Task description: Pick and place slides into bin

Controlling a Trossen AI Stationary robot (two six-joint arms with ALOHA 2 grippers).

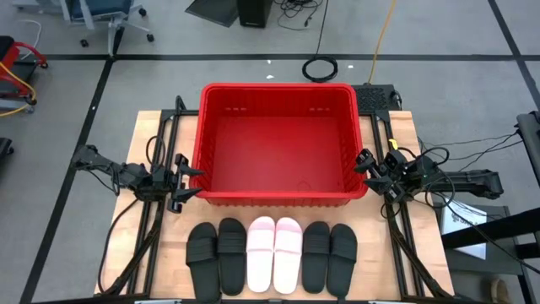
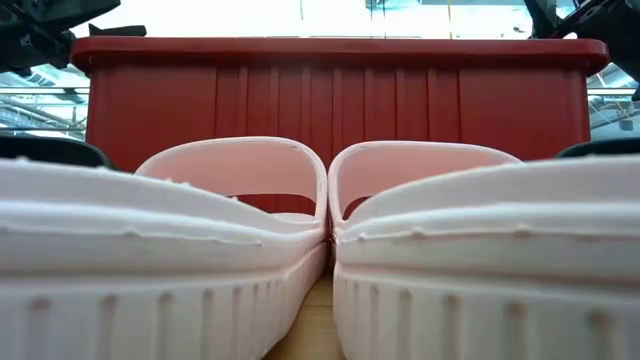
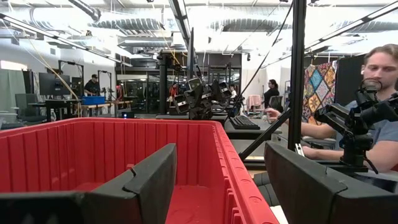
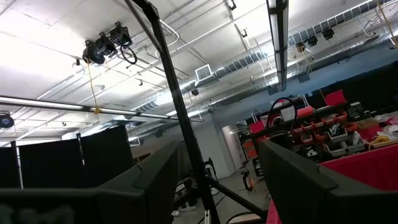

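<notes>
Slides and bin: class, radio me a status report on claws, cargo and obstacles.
Left claw and right claw open, empty, flanking the red bin. Six slides lined up in front, none binned. Nothing blocking.

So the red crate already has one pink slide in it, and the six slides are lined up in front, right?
Not quite. The high view shows the red crate empty. All six slides lie in a row on the table in front of it: two pink slides in the middle, with black slides on either side.
</notes>
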